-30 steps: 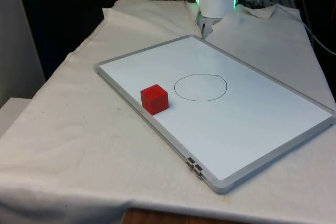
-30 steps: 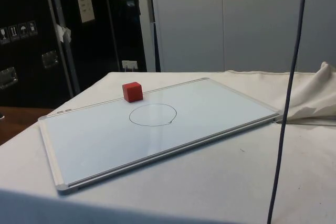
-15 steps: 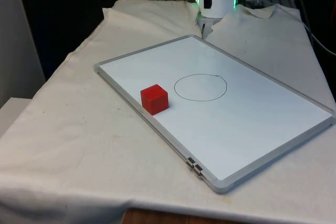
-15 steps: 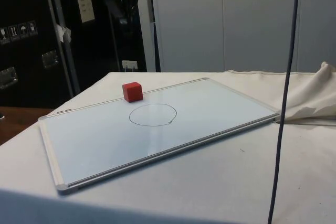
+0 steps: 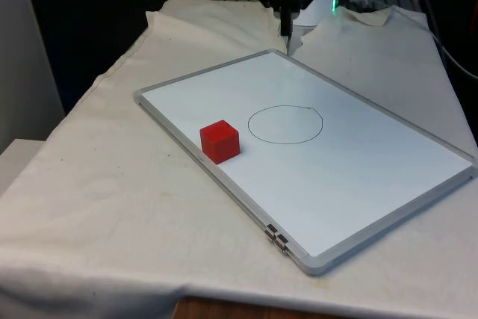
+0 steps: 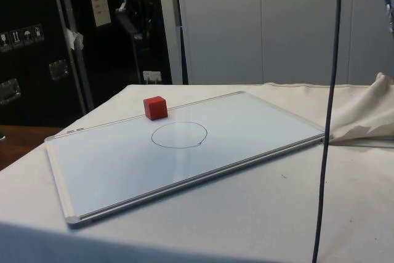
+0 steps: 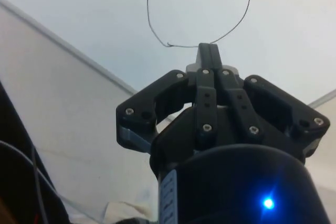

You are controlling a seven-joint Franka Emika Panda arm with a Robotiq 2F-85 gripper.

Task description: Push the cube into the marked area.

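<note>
I see the red cube (image 5: 219,140) resting flat on the whiteboard (image 5: 358,184), nearest the camera, beside the board's edge on the front view's left. It has equal sides, so no long axis; one corner faces forward. The drawn circle (image 5: 284,124) lies just beyond it, apart. The pincer (image 5: 285,29) hangs farthest back, above the board's far corner, fingers pressed together, well apart from the cube.

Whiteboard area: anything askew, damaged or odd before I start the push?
Nothing stands out. The whiteboard lies flat on the cloth, at an angle to the table's edges. The red cube sits upright near the board's edge, outside the drawn circle, which holds nothing. The pincer, shut, hangs above the far corner, apart from both.
</note>
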